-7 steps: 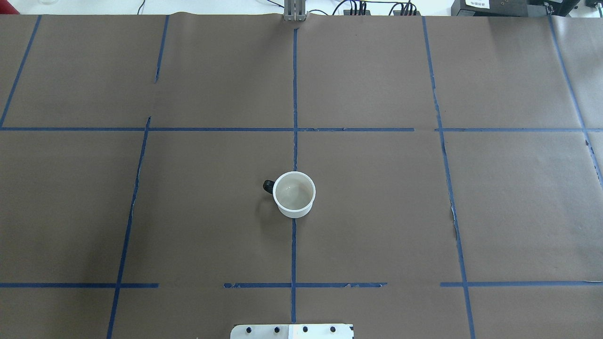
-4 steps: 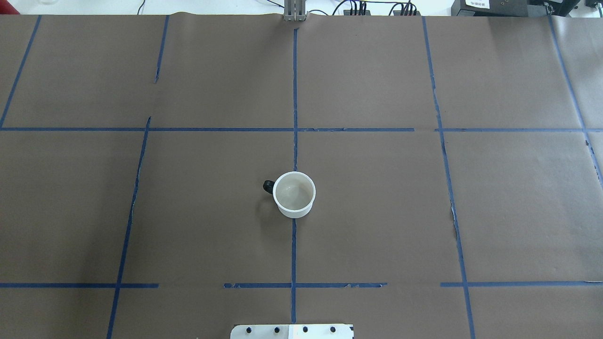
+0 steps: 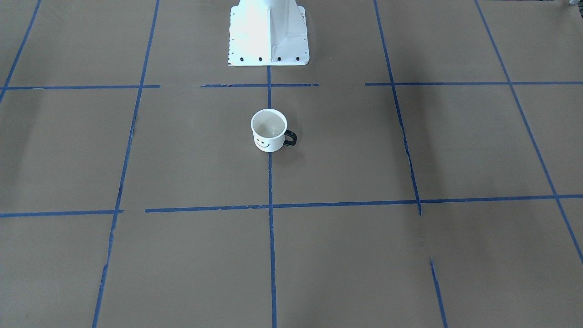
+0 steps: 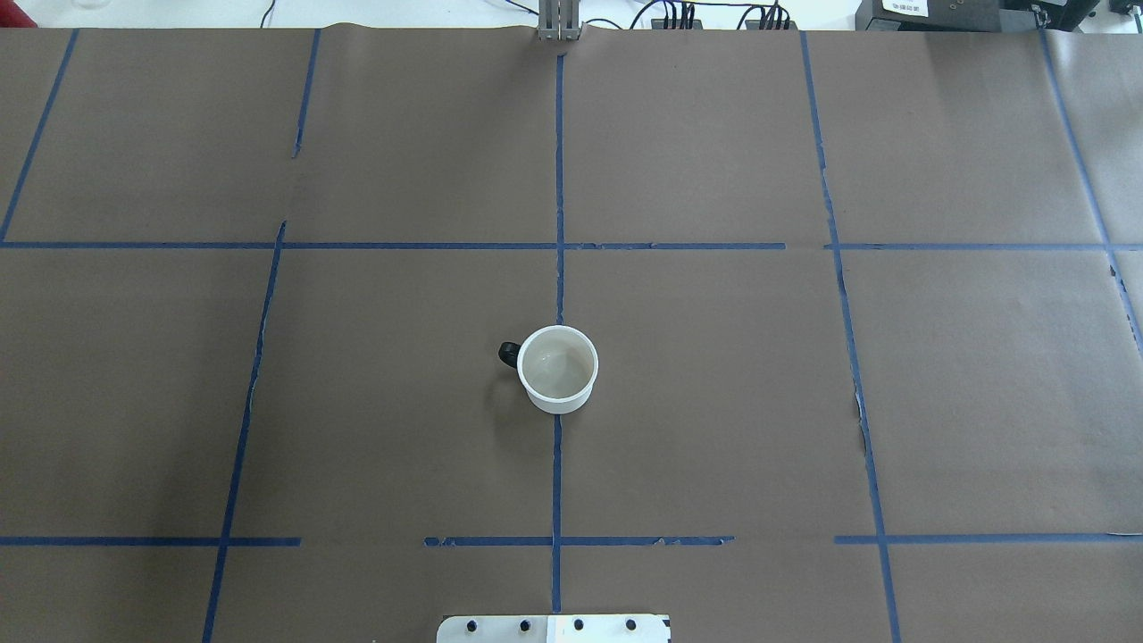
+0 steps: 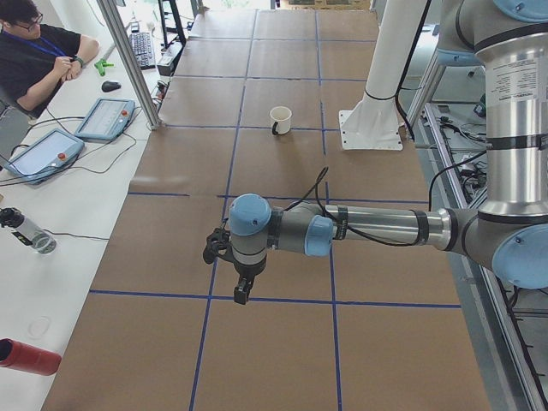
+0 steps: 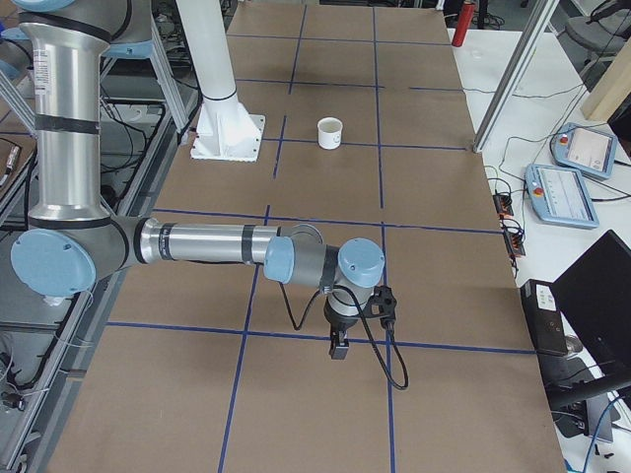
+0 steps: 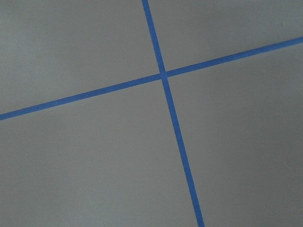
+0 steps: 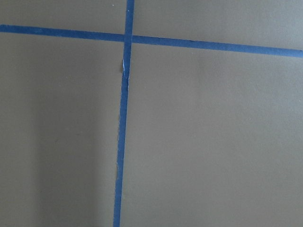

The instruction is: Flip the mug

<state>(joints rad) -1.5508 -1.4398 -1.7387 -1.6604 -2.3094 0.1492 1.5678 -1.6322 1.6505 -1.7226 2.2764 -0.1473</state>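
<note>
The small white mug (image 4: 557,368) stands upright, mouth up, on the brown paper near the table's middle. Its dark handle (image 4: 508,354) points to the robot's left. Its black smiley face (image 3: 262,144) faces away from the robot. The mug also shows in the side views (image 5: 280,119) (image 6: 329,132). My left gripper (image 5: 242,291) hangs low over the table far from the mug, toward the left end. My right gripper (image 6: 338,347) hangs low toward the right end. I cannot tell whether either is open or shut. Both wrist views show only paper and blue tape.
Blue tape lines (image 4: 558,179) divide the brown paper into squares. The white robot pedestal (image 3: 268,32) stands just behind the mug. A metal post (image 4: 558,22) stands at the far edge. A seated operator (image 5: 34,51), tablets (image 5: 104,118) and a red bottle (image 5: 30,355) lie beyond the far edge.
</note>
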